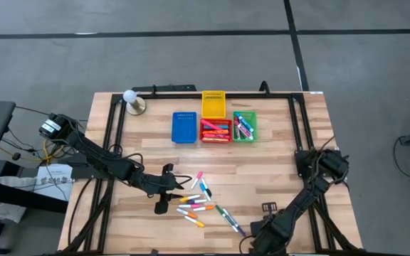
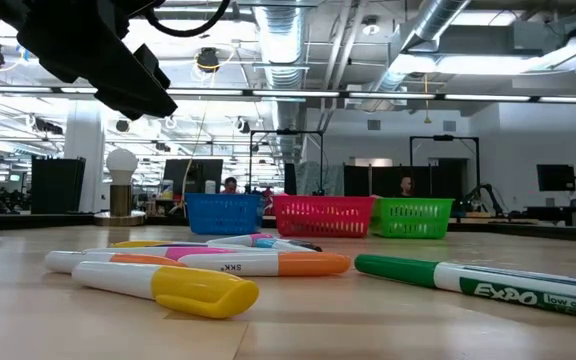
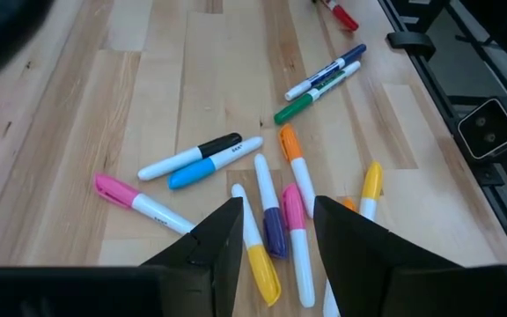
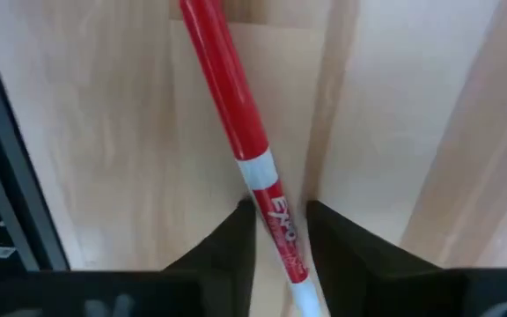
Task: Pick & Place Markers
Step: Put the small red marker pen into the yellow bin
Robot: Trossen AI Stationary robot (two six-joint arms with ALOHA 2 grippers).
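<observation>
The right gripper point(image 4: 280, 231) is closing its jaws on a red marker point(image 4: 236, 114) labelled "EXPO". The left gripper point(image 3: 275, 231) hangs with jaws open just above loose markers point(image 3: 271, 211) on the bench point(image 1: 283, 171); a green marker point(image 2: 488, 283) reads "EXPO low odor".

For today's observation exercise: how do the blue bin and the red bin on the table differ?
The blue bin looks empty from above; the red bin holds several markers. The blue bin stands alone at the row's left end; the red bin sits in the middle, between the blue bin and a green bin. Both are square slotted plastic baskets.
</observation>
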